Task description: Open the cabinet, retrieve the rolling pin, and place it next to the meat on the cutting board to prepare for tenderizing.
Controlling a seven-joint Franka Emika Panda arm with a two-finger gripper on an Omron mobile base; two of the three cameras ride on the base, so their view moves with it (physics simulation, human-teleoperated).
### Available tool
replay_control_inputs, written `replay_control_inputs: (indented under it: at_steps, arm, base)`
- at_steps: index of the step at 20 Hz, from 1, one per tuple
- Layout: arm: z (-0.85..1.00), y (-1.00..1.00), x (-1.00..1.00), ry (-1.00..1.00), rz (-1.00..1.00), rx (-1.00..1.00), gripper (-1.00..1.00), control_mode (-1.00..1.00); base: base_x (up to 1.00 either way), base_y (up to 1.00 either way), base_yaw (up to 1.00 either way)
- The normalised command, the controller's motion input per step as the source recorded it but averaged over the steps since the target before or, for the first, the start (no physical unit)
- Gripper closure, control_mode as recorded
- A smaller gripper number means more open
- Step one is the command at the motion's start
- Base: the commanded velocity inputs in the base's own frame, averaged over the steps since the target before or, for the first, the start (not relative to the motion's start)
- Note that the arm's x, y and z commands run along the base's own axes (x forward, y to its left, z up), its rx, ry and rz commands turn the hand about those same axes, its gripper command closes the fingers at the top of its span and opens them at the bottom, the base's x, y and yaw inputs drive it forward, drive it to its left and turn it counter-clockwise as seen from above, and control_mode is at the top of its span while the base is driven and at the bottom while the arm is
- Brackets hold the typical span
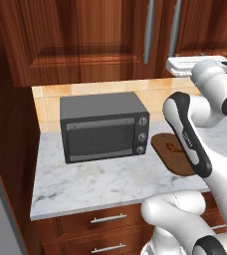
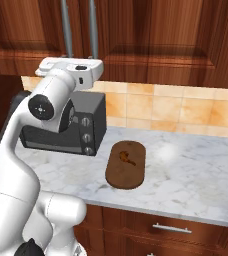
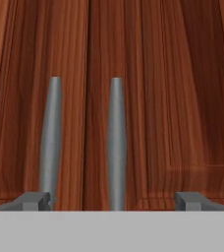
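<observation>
The cabinet [image 1: 85, 40] [image 2: 161, 40] hangs above the counter with both doors shut. In the hand view its two doors [image 3: 158, 98] meet at a seam left of centre, with two vertical silver handles [image 3: 51, 138] [image 3: 116, 142] in front. My gripper [image 3: 112, 201] is open and faces these handles, a fingertip [image 3: 35, 201] low on each side and nothing between them. The white hand [image 1: 197, 64] [image 2: 71, 66] is level with the cabinet's bottom edge. The dark oval cutting board [image 2: 126, 165] [image 1: 172, 159] lies on the counter with the meat [image 2: 125, 156] [image 1: 172, 147] on it. The rolling pin is out of view.
A dark toaster oven [image 1: 104, 127] [image 2: 61, 130] stands on the marble counter [image 1: 95, 184] [image 2: 196, 170] left of the board. Drawers with short horizontal handles [image 1: 108, 218] [image 2: 171, 228] run below. My arm partly covers the board in the left base view.
</observation>
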Motion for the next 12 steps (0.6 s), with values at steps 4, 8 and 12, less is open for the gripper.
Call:
replay_control_inputs:
  at_steps: [4,8,12]
  arm:
    - [0.00,0.00,0.16,0.00,0.00,0.00,-1.00,-1.00]
    - [0.00,0.00,0.40,0.05,0.00,0.00,-1.00,-1.00]
    - [0.00,0.00,0.40,0.08,0.00,0.00,-1.00,-1.00]
  base:
    - [0.00,0.00,0.00]
    - [0.00,0.00,0.00]
    - [0.00,0.00,0.00]
